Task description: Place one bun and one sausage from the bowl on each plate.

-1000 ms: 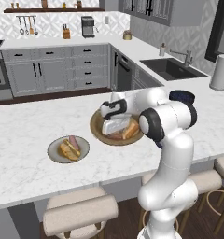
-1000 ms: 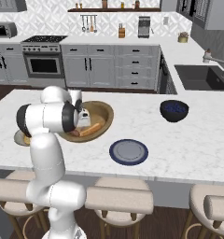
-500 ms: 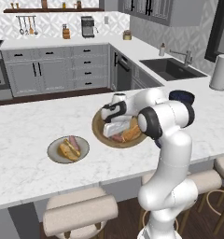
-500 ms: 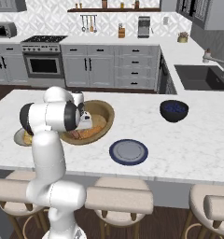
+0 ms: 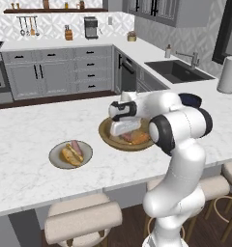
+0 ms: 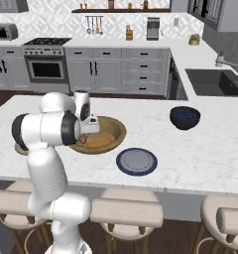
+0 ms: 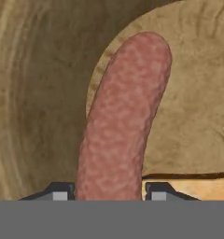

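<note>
The wide wooden bowl (image 5: 102,131) (image 6: 122,133) sits mid-counter with my gripper (image 5: 124,131) (image 6: 86,134) lowered into it. In the hand view my gripper (image 7: 109,192) has its two fingertips against both sides of a reddish sausage (image 7: 123,116), shut on it; the sausage lies over the bowl's tan bottom (image 7: 198,107). An orange-brown bun (image 5: 141,139) (image 6: 98,143) shows beside the hand in the bowl. The pale beige plate (image 5: 57,157) to the left carries a bun and a sausage (image 5: 73,153). The dark blue-grey plate (image 6: 137,161) lies bare in front of the bowl.
A small dark blue bowl (image 6: 185,117) (image 5: 190,100) stands on the counter to the right. A sink (image 5: 178,70) and a paper towel roll (image 5: 227,75) are further back right. Stools (image 6: 126,212) line the counter's near edge.
My gripper has risen a little in the bowl and its fingers have come together onto the sausage. Plates have not moved, but the wooden bowl has shifted a little to the right.
</note>
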Robot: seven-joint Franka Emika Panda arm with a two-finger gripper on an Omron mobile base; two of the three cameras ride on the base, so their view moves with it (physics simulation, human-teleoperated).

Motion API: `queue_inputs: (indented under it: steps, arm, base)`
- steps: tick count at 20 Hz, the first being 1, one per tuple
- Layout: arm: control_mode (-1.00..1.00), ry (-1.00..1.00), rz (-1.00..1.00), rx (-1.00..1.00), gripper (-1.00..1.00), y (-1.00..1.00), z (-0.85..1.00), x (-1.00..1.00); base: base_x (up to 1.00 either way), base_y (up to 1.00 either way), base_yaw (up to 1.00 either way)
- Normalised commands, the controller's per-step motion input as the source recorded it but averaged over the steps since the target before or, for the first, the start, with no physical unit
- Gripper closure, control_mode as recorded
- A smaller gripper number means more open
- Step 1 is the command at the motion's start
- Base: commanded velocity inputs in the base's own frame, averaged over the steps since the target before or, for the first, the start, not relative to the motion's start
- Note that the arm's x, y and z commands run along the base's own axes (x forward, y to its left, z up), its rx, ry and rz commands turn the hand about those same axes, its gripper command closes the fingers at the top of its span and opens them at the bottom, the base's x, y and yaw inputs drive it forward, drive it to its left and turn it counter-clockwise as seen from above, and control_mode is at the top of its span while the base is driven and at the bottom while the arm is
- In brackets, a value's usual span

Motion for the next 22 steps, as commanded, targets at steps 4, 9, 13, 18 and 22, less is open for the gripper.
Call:
queue_inputs:
  steps: [4, 9, 13, 18, 22]
  arm:
    - [-1.0, -0.29, -0.37, 0.01, 1.0, -0.73, 1.0, -0.29]
    - [-1.0, -0.28, -0.21, -0.01, 1.0, -0.93, 0.65, -0.87]
    - [-1.0, -0.15, -0.17, 0.0, 1.0, -1.0, 0.17, -0.99]
    - [-1.0, 0.03, -0.21, 0.0, 1.0, -1.0, -0.03, -0.44]
    - [-1.0, 0.12, -0.25, -0.01, 1.0, -0.99, -0.32, 0.27]
  base:
    - [0.0, 0.0, 0.0]
    - [0.0, 0.0, 0.0]
    - [0.0, 0.0, 0.0]
    - [0.0, 0.0, 0.0]
    - [0.0, 0.0, 0.0]
